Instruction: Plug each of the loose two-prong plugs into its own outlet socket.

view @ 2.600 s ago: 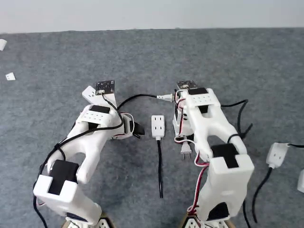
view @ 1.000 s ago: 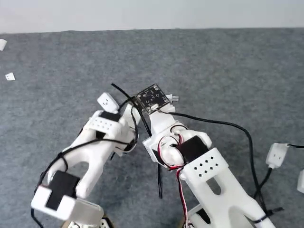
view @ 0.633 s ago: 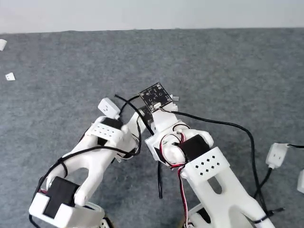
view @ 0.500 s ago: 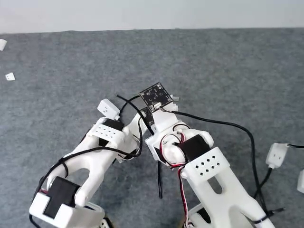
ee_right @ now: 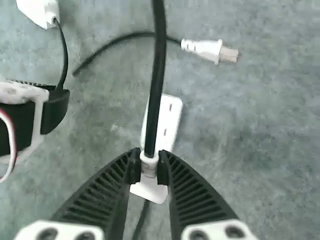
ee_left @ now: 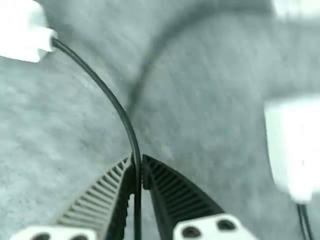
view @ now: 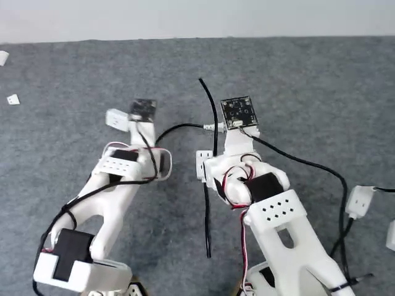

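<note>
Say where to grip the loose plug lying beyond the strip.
Take the plug by its white body, just behind the prongs, fingers across its width, coming straight down. It lies flat on the carpet with bare floor either side; the cord is thin and would probably let it swivel.

A grey carpet-like cover (view: 321, 92) lies over the bench, and a pale wall (view: 185, 18) runs behind it. A small white scrap (view: 13, 98) and another white bit (view: 2, 58) lie far left.
</note>
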You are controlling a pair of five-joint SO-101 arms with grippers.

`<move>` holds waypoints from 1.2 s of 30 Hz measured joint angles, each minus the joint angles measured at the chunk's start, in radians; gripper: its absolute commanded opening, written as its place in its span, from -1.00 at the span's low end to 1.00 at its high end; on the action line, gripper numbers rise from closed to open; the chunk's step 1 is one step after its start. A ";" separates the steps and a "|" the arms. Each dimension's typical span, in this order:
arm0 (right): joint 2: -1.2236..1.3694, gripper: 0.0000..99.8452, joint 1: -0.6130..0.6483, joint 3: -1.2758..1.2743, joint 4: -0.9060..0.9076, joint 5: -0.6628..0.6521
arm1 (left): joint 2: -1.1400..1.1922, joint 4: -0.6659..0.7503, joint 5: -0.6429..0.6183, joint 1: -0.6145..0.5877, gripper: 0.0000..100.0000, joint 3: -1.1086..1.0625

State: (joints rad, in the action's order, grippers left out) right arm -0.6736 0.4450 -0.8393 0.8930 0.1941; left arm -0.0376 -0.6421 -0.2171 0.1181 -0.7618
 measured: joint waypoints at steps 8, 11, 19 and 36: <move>0.000 -0.98 -0.002 -0.020 -0.126 0.009 | 0.000 0.081 -0.043 -0.009 -0.97 -0.017; 0.026 -0.98 -0.002 -0.020 -0.160 0.009 | 0.000 0.087 -0.043 -0.006 -0.97 -0.035; 0.209 -0.98 -0.005 -0.008 -0.241 0.002 | 0.000 0.087 -0.043 0.003 -0.97 -0.035; 0.288 -0.98 -0.011 0.006 -0.486 -0.023 | 0.000 0.087 -0.043 0.003 -0.97 -0.035</move>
State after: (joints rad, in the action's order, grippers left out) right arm -0.3851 0.4342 -0.8332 0.4066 0.1711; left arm -0.0376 -0.5547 -0.2601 0.1212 -0.7971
